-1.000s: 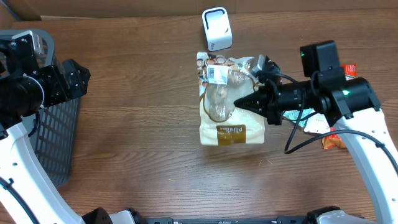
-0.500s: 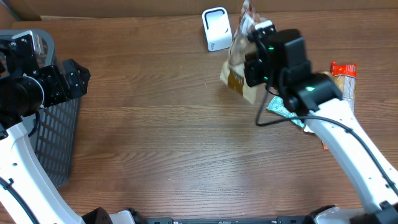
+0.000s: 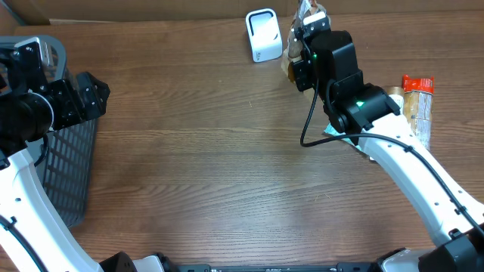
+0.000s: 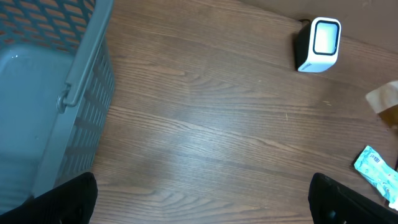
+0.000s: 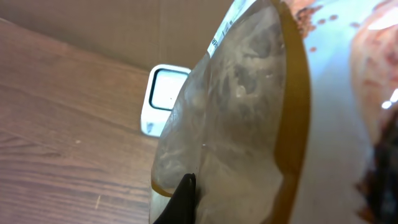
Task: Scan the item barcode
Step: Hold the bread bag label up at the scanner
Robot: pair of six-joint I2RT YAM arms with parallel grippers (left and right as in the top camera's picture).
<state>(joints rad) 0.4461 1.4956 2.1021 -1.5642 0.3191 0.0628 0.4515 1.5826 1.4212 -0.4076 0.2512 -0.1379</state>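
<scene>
The item is a clear snack bag (image 5: 249,112) with tan edges and a white label, filling the right wrist view. My right gripper (image 5: 280,199) is shut on it; one dark fingertip (image 5: 183,199) presses its clear front. From overhead the bag (image 3: 305,11) peeks out above the right wrist, held in the air just right of the white scanner (image 3: 263,35). That scanner (image 5: 165,93) shows behind the bag's left edge. My left gripper (image 4: 202,199) stands open over bare table beside the basket, holding nothing.
A grey mesh basket (image 3: 68,174) stands at the left edge. An orange-red packet (image 3: 417,98) and a teal packet (image 4: 376,168) lie on the right side of the table. A cardboard wall runs along the back.
My right arm has lifted the bag off the table's middle and swung it back and up beside the scanner. The left arm has not moved.
</scene>
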